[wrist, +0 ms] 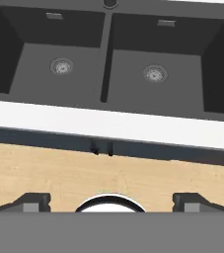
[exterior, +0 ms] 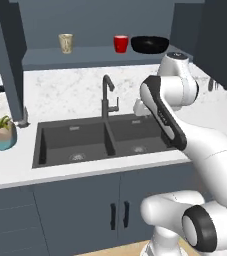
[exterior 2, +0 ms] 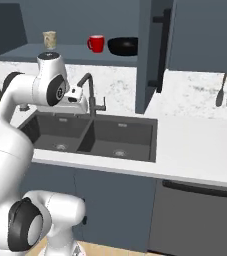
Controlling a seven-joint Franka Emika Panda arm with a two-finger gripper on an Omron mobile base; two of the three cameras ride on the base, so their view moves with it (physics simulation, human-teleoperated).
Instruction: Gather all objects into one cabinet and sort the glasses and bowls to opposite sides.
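The beige cup is standing upright at the left end of the cabinet shelf, well apart from the red cup, which is sitting just beside the black bowl at the right end. In the right base view the same row is showing: beige cup, red cup, bowl, with the cabinet door standing open to their right, its black bar handle facing out. Below the shelf, the white counter is carrying a double sink with a dark faucet behind it, and a potted plant is sitting at the far left. The fingers are hanging spread wide, holding nothing, looking down over the sink and the wooden floor; the hand is hovering in front of the sink, well below the shelf
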